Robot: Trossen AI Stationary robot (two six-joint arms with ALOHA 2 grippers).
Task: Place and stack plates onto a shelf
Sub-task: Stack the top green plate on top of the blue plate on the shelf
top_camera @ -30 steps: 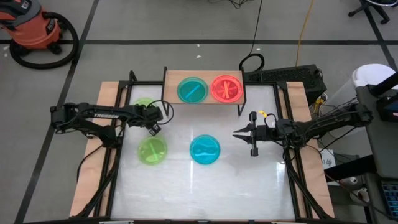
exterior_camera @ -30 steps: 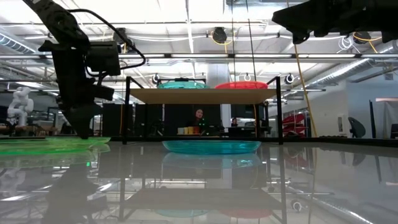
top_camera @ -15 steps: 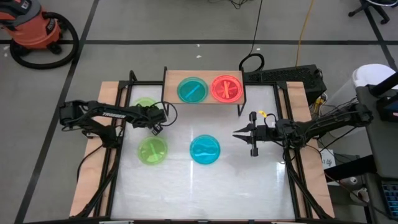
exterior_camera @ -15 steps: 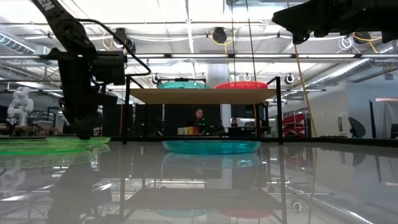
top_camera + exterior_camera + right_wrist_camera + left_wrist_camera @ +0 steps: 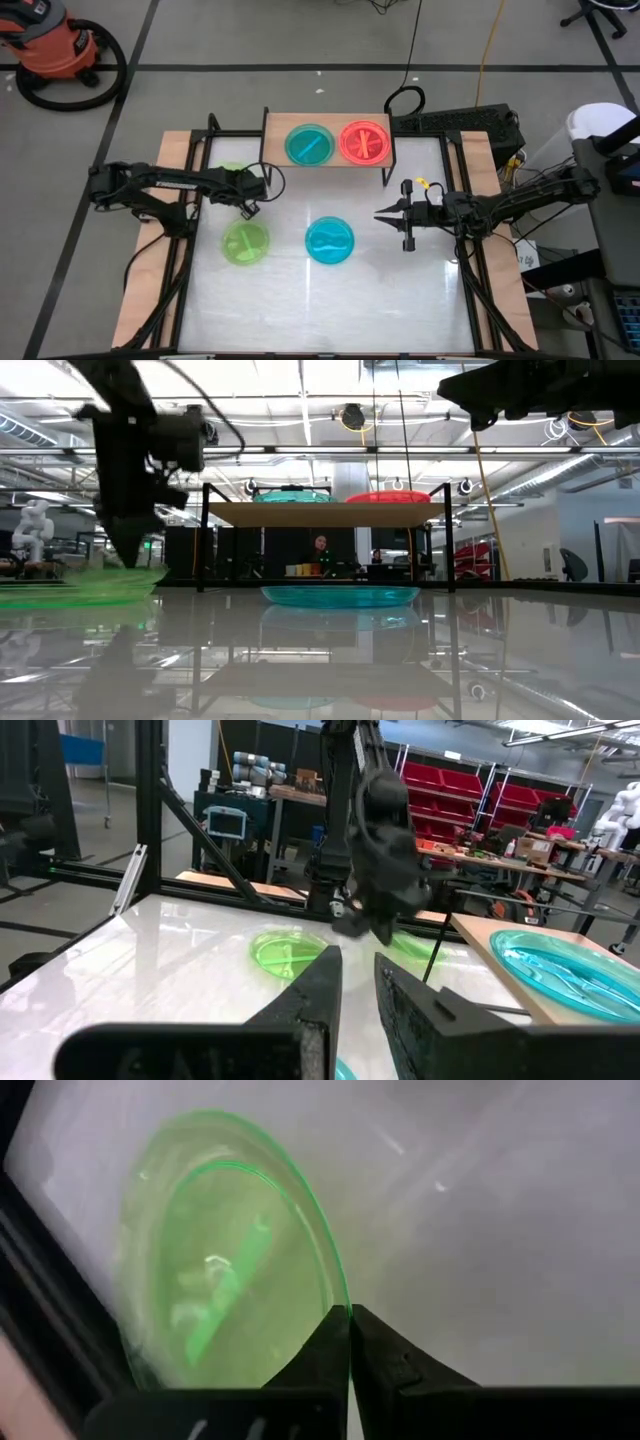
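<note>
The white worktop (image 5: 330,300) carries everything, with the low wooden shelf (image 5: 275,150) standing at its far edge. Two plates already sit side by side on the shelf top, a teal plate (image 5: 309,145) and a red plate (image 5: 364,142), likely the bases for stacks. Down on the worktop a blue plate (image 5: 329,241) lies near the middle and a green plate (image 5: 245,242) to its left, both waiting. Another green plate (image 5: 230,1290) sits beside the shelf's left end, and the left hand (image 5: 350,1330) has its fingers pinched together on that plate's rim, seemingly to lift it by the edge. The right hand (image 5: 392,217) waits to the right of the blue plate, fingers nearly together and empty.
</note>
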